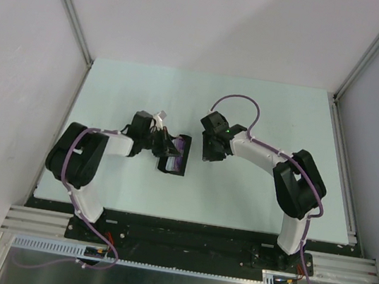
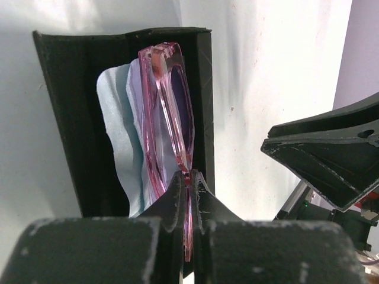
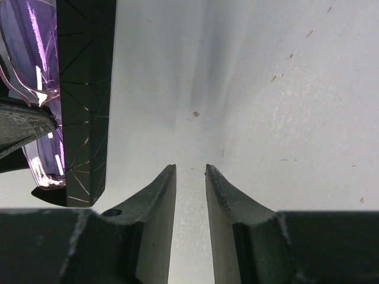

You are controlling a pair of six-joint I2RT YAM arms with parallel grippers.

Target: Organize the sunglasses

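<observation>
One view, left wrist, shows left claw [image 2: 188, 178] pinching the sunglasses [image 2: 167, 112]; right claw [image 3: 190, 175] narrowly parted, empty.

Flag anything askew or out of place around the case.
The pale blue cloth lies rumpled in the open black case, bunched behind the sunglasses rather than flat. The sunglasses lean against it, their rim pinched in the left gripper. Nothing looks spilled or broken. The right gripper is empty.

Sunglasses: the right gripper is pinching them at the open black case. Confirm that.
Wrong arm: the left gripper is pinching the sunglasses at the open black case, as the left wrist view shows. The right gripper holds nothing.
</observation>
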